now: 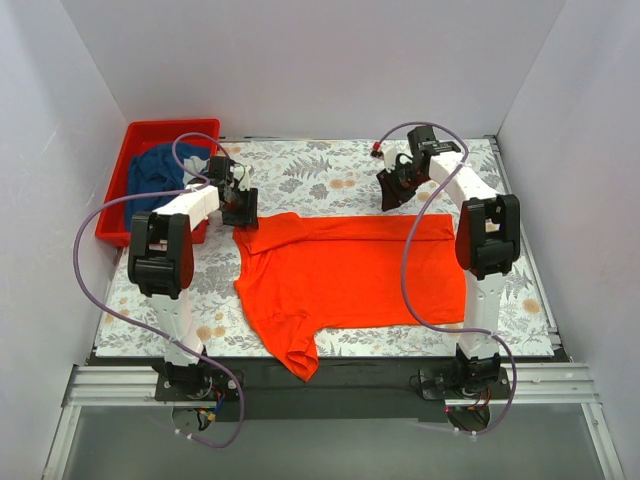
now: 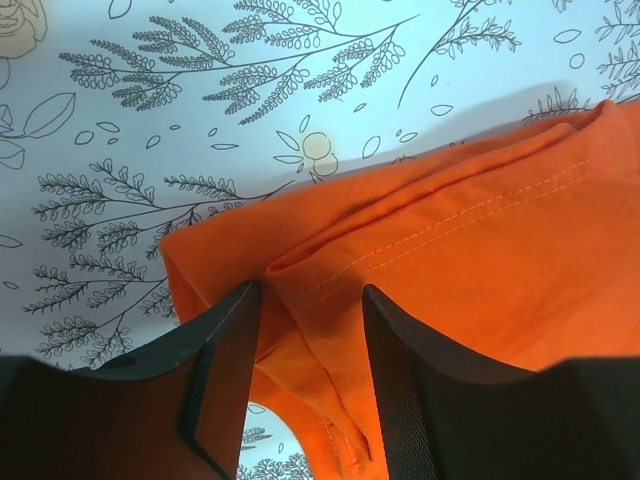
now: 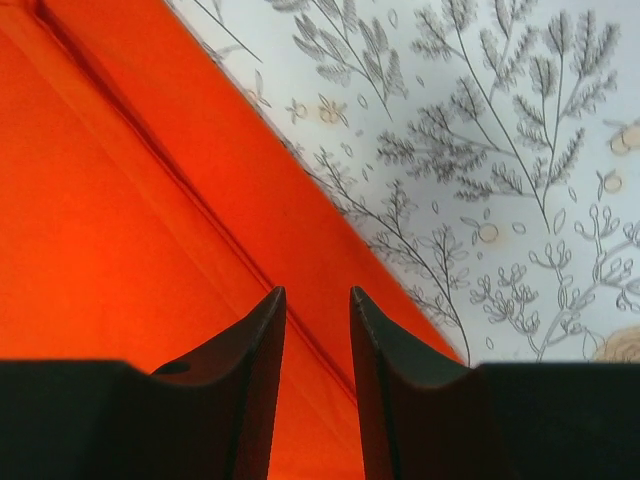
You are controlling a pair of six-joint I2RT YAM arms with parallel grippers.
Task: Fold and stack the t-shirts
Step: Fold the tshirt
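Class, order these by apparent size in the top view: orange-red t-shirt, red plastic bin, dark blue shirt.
1. Orange-red cloth t-shirt, spread flat.
2. Red plastic bin.
3. Dark blue cloth shirt, bunched inside it.

In the top view I see the blue shirt [image 1: 155, 168] only in part: the left arm [image 1: 190, 205] covers the rest. Both wrist views crop the orange shirt [image 2: 480, 260] at their edges.

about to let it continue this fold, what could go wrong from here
The left gripper straddles a bunched, layered corner of the orange shirt; it may pinch only one layer. The right gripper holds nothing, so a lift could be lopsided. The near sleeve overhangs the edge of the table and might drag.
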